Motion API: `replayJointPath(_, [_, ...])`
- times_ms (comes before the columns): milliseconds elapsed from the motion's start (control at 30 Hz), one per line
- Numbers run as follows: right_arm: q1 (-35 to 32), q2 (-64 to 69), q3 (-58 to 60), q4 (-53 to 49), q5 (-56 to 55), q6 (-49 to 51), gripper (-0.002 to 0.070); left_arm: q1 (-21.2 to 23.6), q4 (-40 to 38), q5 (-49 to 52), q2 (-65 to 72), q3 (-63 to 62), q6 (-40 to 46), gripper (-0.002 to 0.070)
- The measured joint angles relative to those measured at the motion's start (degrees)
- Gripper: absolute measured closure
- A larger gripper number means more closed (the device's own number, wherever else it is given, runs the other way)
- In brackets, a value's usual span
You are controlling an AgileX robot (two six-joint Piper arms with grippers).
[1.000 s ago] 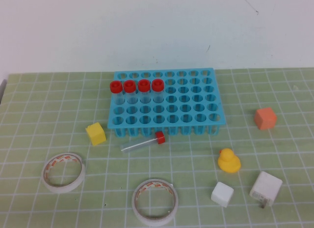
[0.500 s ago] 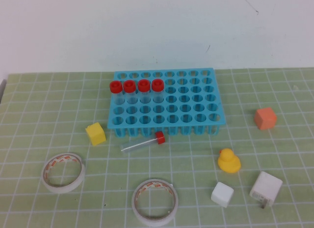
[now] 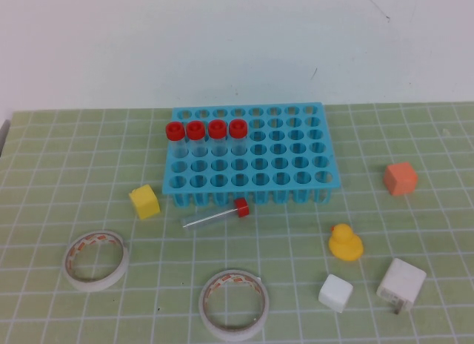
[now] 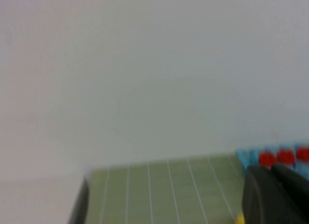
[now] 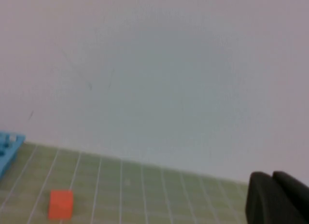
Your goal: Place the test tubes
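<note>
Counter: green grid mat. The blue rack sits mid-counter towards the back, with four capped tubes upright in a row at its left end. Two tape rolls lie at the near left. Orange cube is out on the right and the yellow cube is near the rack's left corner.

The loose test tube lies flat just in front of the rack, red cap to the right.

My left gripper and right gripper are both off the high view, fingers closed, holding nothing.

My read on the step: pre-reach, nothing picked. The next move calls for opening the fingers, coming down across the tube's barrel, tipping it upright and dropping it in the free hole beside the four.

Wrist views are blurred, my fingers are cut off at the frame edge, and neither shows the loose tube. Its clear barrel is faint against the mat.
</note>
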Motion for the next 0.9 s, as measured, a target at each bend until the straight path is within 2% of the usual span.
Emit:
replayJointPath(33, [0.0,4.3,-2.6,0.8,6.7,-0.2,0.0678,0.0,-0.8,5.1,5.9,-3.5,0.0,0.0676])
replayJointPath(167, [0.0,12.9,-3.9,4.0,16.2,-3.8,0.0678,0.0,-2.2,14.0,17.2,-9.2,1.2,0.0676])
replayJointPath(267, [0.0,19.1,-3.9,6.9,22.2,-8.4,0.0678,0.0,-3.7,18.5,25.2,-12.4,2.4,0.0676])
replayJointPath(367, [0.0,24.4,-3.9,9.8,26.0,-11.3,0.0678,0.0,-8.9,21.3,32.4,-15.1,7.1,0.0676])
replayJointPath(433, [0.0,27.1,-3.9,11.8,26.8,-13.3,0.0678,0.0,-15.0,22.3,37.7,-16.8,13.1,0.0676])
replayJointPath(500, [0.0,29.7,-3.9,14.0,27.0,-15.5,0.0678,0.0,-24.3,23.9,43.2,-19.0,22.3,0.0676])
replayJointPath(533, [0.0,30.7,-3.9,14.9,27.0,-16.4,0.0678,0.0,-27.8,25.3,45.6,-20.3,27.3,0.0676])
replayJointPath(567, [0.0,32.1,-3.9,17.3,27.0,-18.2,0.0678,0.0,-35.4,29.2,51.8,-23.5,36.8,0.0676])
replayJointPath(633, [0.0,32.6,-3.9,19.3,27.0,-20.4,0.0678,-0.4,-39.7,32.9,57.4,-26.7,43.5,0.0676])
replayJointPath(767, [0.0,32.7,-3.9,21.0,26.5,-22.5,0.0678,-4.3,-39.1,36.4,67.6,-33.9,49.3,0.0676])
replayJointPath(900, [0.0,32.7,-3.9,21.3,26.4,-23.9,0.0678,-10.6,-33.6,37.0,74.0,-40.2,48.8,0.0676])
